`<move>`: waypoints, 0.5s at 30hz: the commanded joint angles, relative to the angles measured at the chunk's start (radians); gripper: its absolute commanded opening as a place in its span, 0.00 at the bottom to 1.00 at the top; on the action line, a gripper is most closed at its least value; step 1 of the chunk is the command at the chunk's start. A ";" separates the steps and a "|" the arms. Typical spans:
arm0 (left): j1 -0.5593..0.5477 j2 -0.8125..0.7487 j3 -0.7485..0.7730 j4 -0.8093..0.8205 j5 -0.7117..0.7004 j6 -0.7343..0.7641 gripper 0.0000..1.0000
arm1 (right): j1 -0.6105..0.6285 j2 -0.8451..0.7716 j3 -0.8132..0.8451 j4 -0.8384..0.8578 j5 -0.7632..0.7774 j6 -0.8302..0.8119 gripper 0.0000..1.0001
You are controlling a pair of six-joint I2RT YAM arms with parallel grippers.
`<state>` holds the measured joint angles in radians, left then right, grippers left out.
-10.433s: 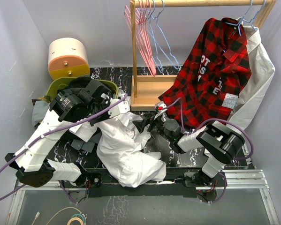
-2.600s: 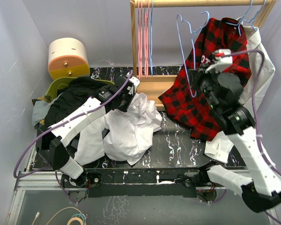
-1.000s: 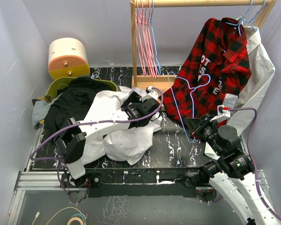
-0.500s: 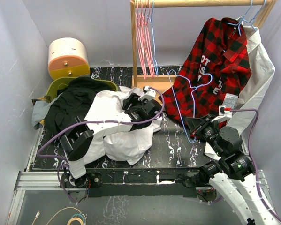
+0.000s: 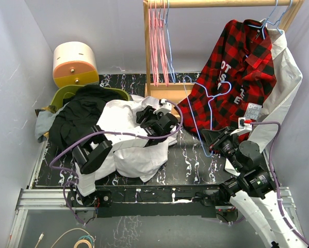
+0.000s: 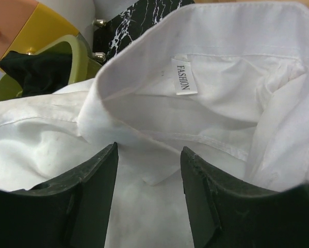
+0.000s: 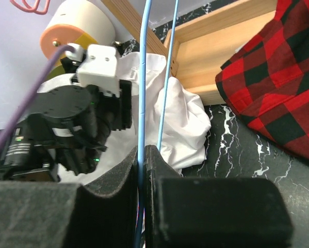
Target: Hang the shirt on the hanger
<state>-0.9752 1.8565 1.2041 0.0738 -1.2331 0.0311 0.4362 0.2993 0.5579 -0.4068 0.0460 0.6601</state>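
My left tool (image 6: 149, 155) half open, straddling shirt (image 6: 221, 103) collar; right tool (image 7: 143, 155) pinches hanger (image 7: 142, 77). Next: clamp collar, lift, feed hanger in.

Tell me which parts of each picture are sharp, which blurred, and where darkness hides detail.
Top external: even light, soft shadows, all sharp; only the black garment loses detail. Left wrist: the shirt collar and its label are sharp, the left gripper near the lens is dark and soft. Right wrist: the right gripper is blurred and dark, the hanger wire sharper.
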 commanded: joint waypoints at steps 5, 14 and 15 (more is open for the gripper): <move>0.055 0.004 0.044 -0.114 -0.015 -0.078 0.07 | -0.003 -0.045 -0.012 0.093 -0.111 -0.056 0.08; 0.117 -0.260 0.045 -0.275 0.163 -0.086 0.00 | -0.002 -0.057 0.089 -0.158 -0.274 -0.055 0.08; 0.118 -0.299 0.042 -0.279 0.175 -0.072 0.00 | -0.002 -0.051 0.097 -0.180 -0.290 -0.045 0.08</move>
<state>-0.8635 1.7653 1.2434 -0.1738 -1.1263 -0.0669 0.4362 0.2317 0.5732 -0.5232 -0.1246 0.6106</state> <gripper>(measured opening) 0.007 0.084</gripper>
